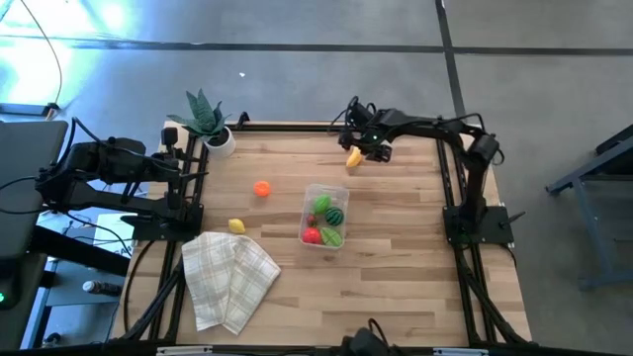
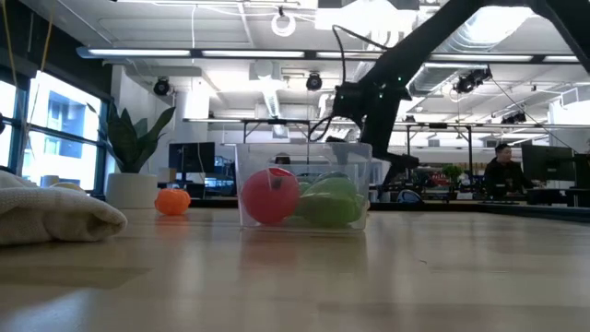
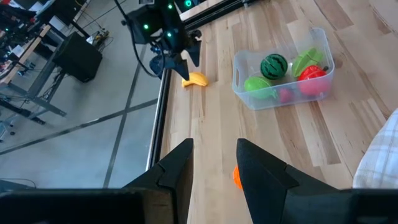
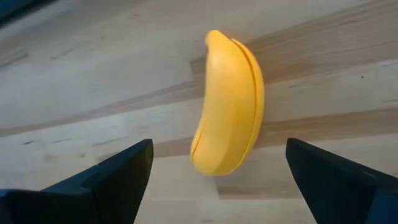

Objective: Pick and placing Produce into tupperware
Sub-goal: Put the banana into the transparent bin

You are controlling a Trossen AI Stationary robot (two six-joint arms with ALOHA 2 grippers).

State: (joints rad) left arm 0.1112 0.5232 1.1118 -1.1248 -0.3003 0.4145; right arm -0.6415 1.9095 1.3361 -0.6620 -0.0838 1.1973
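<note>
- Currently the yellow banana [image 4: 227, 102] is lying on the wood at the far side of the table [image 1: 396, 287], apart from the tupperware [image 1: 315, 193]; it is being framed between the right gripper's [image 1: 367, 149] two fingers, which are spread wide on either side of it and not touching it in the right wrist view.
- The tupperware is sitting near the table's middle; five pieces are being held inside: two red ones [image 1: 313, 235], a dark striped green one [image 1: 336, 214], and two light green ones [image 1: 322, 204].
- Two more pieces are being left loose on the wood: an orange one [image 1: 261, 188] beside the tub on the left arm's side, and a small yellow one [image 1: 236, 225] just by the checked cloth [image 1: 227, 277].
- Progress is judged as past halfway: five in, three out, counting the banana.
- The step in hand is judged to be the pick of the banana; nothing is being gripped yet.
- The left gripper [image 3: 212, 163] is being held back by the table's left edge, its fingers narrowly parted with nothing between them; that arm is taken as waiting.
- A potted plant [image 1: 206, 119] is standing at the far left corner, not part of the task.
- A person is being seen seated in the room behind, in the low view, well away from the table.
</note>
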